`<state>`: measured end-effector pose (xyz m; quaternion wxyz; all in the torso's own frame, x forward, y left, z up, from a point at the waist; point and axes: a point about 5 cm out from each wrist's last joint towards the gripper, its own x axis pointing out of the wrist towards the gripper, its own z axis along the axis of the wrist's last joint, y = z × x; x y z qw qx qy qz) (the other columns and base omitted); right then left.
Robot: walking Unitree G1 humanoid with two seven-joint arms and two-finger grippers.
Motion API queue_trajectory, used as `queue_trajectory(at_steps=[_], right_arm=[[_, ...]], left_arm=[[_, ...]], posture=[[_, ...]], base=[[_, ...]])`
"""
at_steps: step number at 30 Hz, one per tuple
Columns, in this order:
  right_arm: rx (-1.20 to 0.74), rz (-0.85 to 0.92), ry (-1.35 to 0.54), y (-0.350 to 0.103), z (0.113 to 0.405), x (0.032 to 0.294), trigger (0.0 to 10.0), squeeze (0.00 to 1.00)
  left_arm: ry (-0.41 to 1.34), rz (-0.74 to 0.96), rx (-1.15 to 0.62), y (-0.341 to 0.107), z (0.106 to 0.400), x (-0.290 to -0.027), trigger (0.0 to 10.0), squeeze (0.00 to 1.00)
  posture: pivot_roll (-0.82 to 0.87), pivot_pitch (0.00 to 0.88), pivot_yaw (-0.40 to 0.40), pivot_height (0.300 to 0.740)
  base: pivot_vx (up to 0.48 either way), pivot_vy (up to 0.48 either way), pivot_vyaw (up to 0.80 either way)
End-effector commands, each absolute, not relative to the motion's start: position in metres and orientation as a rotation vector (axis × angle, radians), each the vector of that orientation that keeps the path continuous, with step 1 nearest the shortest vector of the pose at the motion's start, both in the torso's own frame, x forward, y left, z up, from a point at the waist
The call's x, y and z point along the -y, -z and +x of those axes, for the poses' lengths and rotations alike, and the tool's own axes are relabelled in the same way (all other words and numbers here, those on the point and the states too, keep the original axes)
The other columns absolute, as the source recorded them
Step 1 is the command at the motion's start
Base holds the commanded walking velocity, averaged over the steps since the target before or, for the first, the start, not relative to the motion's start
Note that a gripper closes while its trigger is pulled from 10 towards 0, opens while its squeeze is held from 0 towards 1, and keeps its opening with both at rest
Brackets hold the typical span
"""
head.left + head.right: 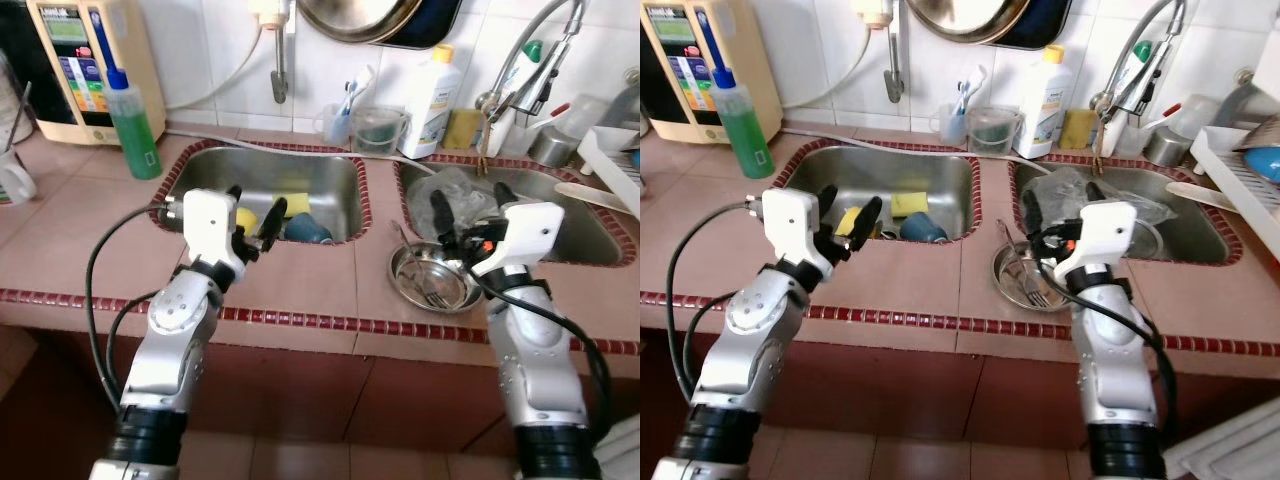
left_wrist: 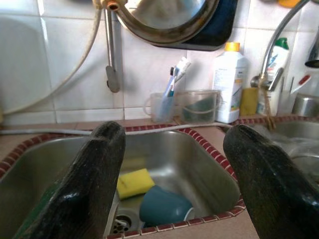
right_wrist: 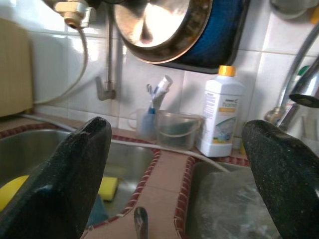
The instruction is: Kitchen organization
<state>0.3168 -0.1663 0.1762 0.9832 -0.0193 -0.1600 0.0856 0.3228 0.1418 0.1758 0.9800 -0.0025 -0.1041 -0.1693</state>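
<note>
My left gripper is open and hovers over the front edge of the left sink. In that sink lie a yellow sponge, a dark blue cup on its side and another yellow item. My right gripper is open too, raised above a steel bowl that sits on the tiled counter in front of the right sink with a fork in it. Crumpled clear plastic lies in the right sink.
Along the back wall stand a green bottle, a toothbrush cup, a clear jug and a white detergent bottle. A faucet rises over the right sink. A dish rack is far right, a water purifier far left.
</note>
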Motion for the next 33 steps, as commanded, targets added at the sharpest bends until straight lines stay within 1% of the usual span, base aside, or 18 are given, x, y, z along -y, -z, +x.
queue_trajectory(at_steps=[1, 7, 10, 13, 23, 28, 33], right_arm=[[0.312, -0.053, -0.147, -0.176, 0.315, 0.176, 10.0, 0.0], [0.246, -0.065, -0.143, -0.167, 0.314, 0.186, 10.0, 0.0], [0.177, -0.083, -0.134, -0.162, 0.315, 0.192, 10.0, 0.0], [0.114, -0.077, -0.111, -0.158, 0.318, 0.199, 10.0, 0.0], [-0.076, -0.037, -0.094, -0.149, 0.33, 0.212, 10.0, 0.0], [-0.089, -0.032, -0.09, -0.155, 0.343, 0.216, 10.0, 0.0], [-0.114, -0.028, -0.128, -0.159, 0.354, 0.213, 10.0, 0.0]], left_arm=[[0.408, 0.021, 0.203, -0.178, 0.321, -0.131, 10.0, 0.0], [0.572, 0.071, 0.181, -0.175, 0.306, -0.119, 10.0, 0.0], [0.686, 0.098, 0.162, -0.175, 0.295, -0.111, 10.0, 0.0], [0.763, 0.122, 0.145, -0.176, 0.288, -0.103, 10.0, 0.0], [0.844, 0.14, 0.161, -0.188, 0.28, -0.09, 10.0, 0.0], [0.907, 0.146, 0.171, -0.193, 0.272, -0.082, 10.0, 0.0], [0.917, 0.152, 0.164, -0.193, 0.268, -0.08, 10.0, 0.0]], posture=[[-0.02, 0.0, -0.006, 0.74], [-0.02, 0.0, -0.006, 0.74], [-0.02, 0.0, -0.003, 0.74], [-0.02, 0.0, -0.001, 0.74], [-0.03, 0.0, -0.002, 0.74], [-0.03, 0.0, -0.007, 0.74], [-0.02, 0.0, -0.015, 0.74]], base=[[0.0, 0.0, 0.0], [0.0, 0.0, 0.0], [0.0, 0.0, 0.0], [0.0, 0.0, 0.0], [0.0, 0.0, 0.0], [0.0, 0.0, 0.0], [0.0, 0.0, 0.0]])
